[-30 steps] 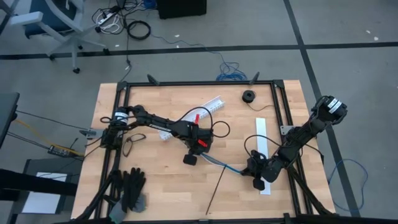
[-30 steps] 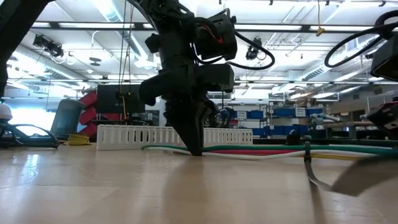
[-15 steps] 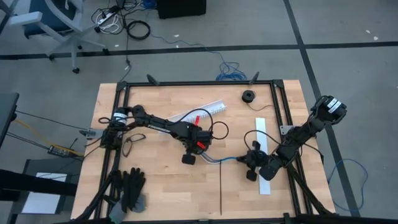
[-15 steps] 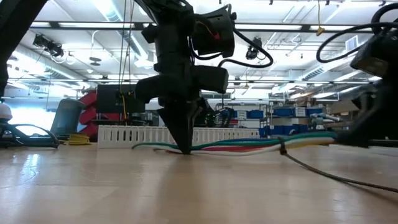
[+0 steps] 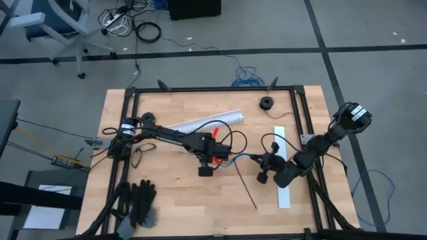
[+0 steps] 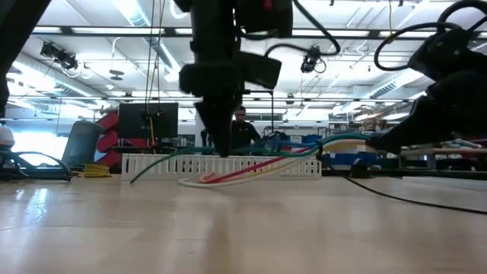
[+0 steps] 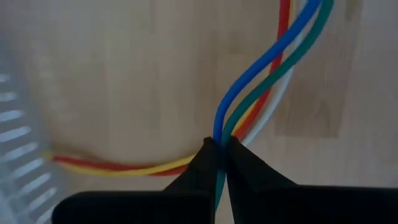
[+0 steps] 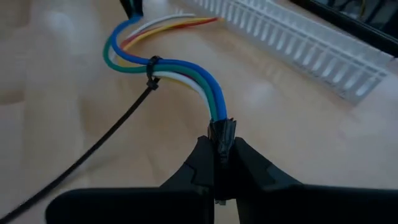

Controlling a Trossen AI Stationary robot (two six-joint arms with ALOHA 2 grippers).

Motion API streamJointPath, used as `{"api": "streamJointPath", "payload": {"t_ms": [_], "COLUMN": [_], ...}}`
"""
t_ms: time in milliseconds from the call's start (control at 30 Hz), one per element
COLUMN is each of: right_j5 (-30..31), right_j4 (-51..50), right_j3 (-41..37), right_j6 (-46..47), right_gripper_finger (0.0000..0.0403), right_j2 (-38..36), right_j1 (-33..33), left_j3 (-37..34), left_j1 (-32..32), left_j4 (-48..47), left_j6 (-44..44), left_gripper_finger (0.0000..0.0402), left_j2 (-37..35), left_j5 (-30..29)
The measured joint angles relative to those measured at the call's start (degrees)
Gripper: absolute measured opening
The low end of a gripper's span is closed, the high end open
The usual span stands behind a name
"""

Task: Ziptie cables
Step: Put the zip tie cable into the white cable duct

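A black zip tie [image 8: 151, 67] already circles the cables [image 8: 180, 70], its long tail untrimmed. The bundle hangs just in front of the slotted channel [image 5: 210, 121], stretched between the left pincer [image 7: 219, 152] and right pincer [image 8: 221, 149], each clenched on it.

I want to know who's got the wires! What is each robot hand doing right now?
Left end effector: shut on the cables.
Right end effector: shut on the cables' other end, past the black zip tie.
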Motion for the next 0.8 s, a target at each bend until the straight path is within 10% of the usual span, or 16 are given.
{"api": "streamJointPath", "payload": {"t_ms": [500,800], "right_j5": [-2.3,-3.5], "right_j4": [6.6,6.9], "right_j3": [0.1,0.1], "right_j6": [-7.7,-7.6], "right_gripper_finger": [0.0017,0.0017], "right_j2": [0.0,0.0], "right_j1": [-4.8,-4.8], "left_j3": [-1.0,-4.5], "left_j1": [-0.9,-0.9], "left_j4": [1.0,12.4], "left_j6": [-0.8,1.3], "left_gripper_finger": [0.0007,0.0091], "left_j2": [-0.1,-0.2], "left_j5": [-5.4,1.9]}}
